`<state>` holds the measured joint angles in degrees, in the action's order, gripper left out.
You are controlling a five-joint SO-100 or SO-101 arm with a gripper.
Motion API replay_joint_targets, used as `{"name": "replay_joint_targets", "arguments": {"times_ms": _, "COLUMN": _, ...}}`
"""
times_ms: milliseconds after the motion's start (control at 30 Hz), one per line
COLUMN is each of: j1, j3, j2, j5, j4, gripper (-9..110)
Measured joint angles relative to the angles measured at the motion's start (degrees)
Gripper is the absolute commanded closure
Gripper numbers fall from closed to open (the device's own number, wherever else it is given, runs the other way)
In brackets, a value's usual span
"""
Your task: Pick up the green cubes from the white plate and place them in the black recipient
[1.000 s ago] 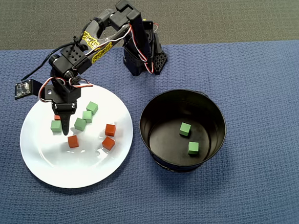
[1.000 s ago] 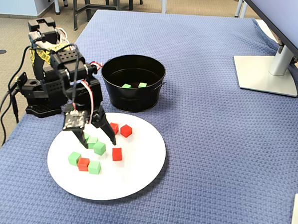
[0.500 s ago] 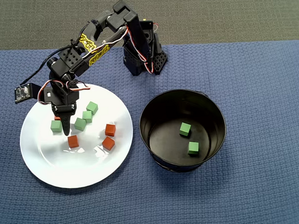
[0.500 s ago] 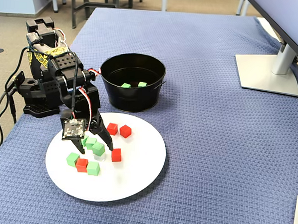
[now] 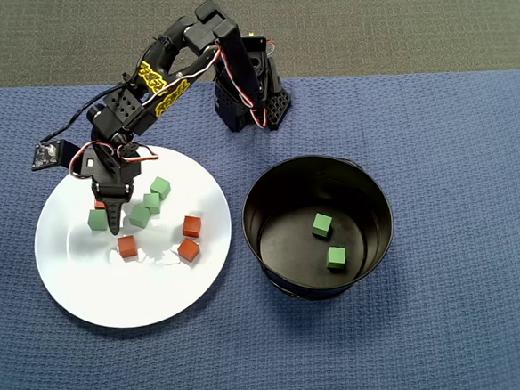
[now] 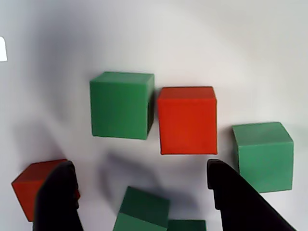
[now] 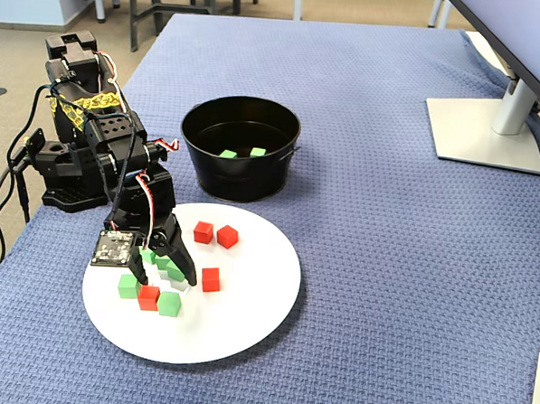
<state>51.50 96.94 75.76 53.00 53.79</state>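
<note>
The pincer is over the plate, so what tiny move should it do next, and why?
Probably lower straight down and shut. The pincer hangs open, empty, above the white plate, and a green cube sits between its fingertips in the wrist view.

no readable text, labels or numbers anywhere

An office, likely — a monitor stand (image 7: 491,123) on the blue-clothed table (image 7: 360,216), chair legs (image 7: 144,10) behind.
</note>
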Motion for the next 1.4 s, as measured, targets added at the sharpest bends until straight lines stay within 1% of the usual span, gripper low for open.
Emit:
{"name": "replay_joint_targets", "arguments": {"times_ms": 400, "j1": -0.3, "j3": 0.2, "j2": 0.0, "j5": -5.9, "j4": -1.3, "gripper": 76}}
{"name": "replay_joint_targets", "arguments": {"times_ms": 500, "j1": -0.4, "j3": 0.2, "j2": 0.0, "j5": -6.5, "j4": -1.3, "gripper": 81}}
{"name": "replay_joint_targets", "arguments": {"times_ms": 633, "j1": -0.4, "j3": 0.4, "j2": 0.0, "j5": -7.3, "j4": -1.3, "gripper": 82}}
{"name": "replay_joint_targets", "arguments": {"times_ms": 1033, "j1": -0.4, "j3": 5.4, "j2": 1.2, "j5": -8.2, "j4": -2.0, "gripper": 82}}
{"name": "replay_joint_targets", "arguments": {"times_ms": 1400, "j1": -3.5, "j3": 5.8, "j2": 1.8, "j5": -11.1, "j4": -2.1, "gripper": 79}}
